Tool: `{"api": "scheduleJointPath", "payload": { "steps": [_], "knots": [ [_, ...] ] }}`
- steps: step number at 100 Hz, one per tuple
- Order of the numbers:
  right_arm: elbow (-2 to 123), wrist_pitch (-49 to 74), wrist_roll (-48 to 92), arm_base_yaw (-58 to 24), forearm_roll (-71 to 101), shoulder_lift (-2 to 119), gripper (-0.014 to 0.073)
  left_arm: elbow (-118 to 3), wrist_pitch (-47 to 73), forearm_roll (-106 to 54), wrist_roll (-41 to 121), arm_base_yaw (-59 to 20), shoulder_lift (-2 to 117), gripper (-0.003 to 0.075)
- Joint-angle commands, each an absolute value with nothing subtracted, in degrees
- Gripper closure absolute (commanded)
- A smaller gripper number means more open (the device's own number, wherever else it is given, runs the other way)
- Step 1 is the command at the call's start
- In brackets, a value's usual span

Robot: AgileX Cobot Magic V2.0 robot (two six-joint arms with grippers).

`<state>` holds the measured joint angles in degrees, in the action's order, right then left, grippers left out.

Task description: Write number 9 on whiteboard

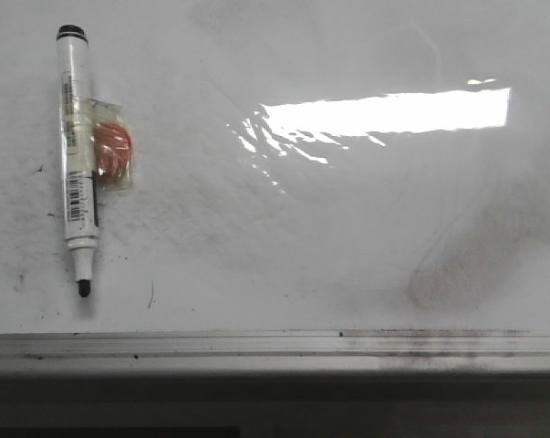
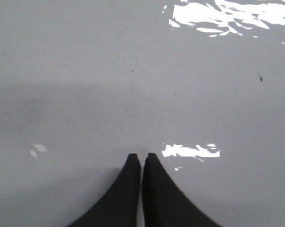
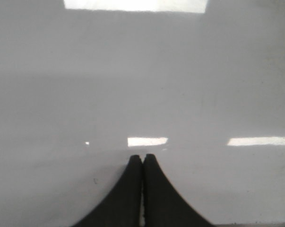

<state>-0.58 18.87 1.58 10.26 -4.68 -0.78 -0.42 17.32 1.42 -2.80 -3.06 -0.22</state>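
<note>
The whiteboard fills the front view, glossy white with grey smudges and black specks. No number 9 shows on it. An uncapped white marker lies at the left of the board, black tip toward the near edge, with an orange piece in clear wrap taped to its side. Neither gripper shows in the front view. My left gripper is shut and empty over bare board. My right gripper is shut and empty over bare board.
A silver metal frame strip runs along the board's near edge, with a dark band below it. A bright light reflection lies across the board's upper middle. A brownish smudge sits at the lower right.
</note>
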Motion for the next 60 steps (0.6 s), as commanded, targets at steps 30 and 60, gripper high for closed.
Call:
{"api": "scheduleJointPath", "payload": {
  "steps": [30,60],
  "knots": [
    [-1.36,17.91,1.68,10.61,-6.41,-1.77,0.0659,1.80,10.72,1.48,-2.87,-2.99,-1.81,0.0741],
    [-1.36,17.30,1.68,10.61,-6.41,-1.77,0.0659,1.80,8.10,1.32,-2.87,-2.99,-1.81,0.0741]
  ]
}}
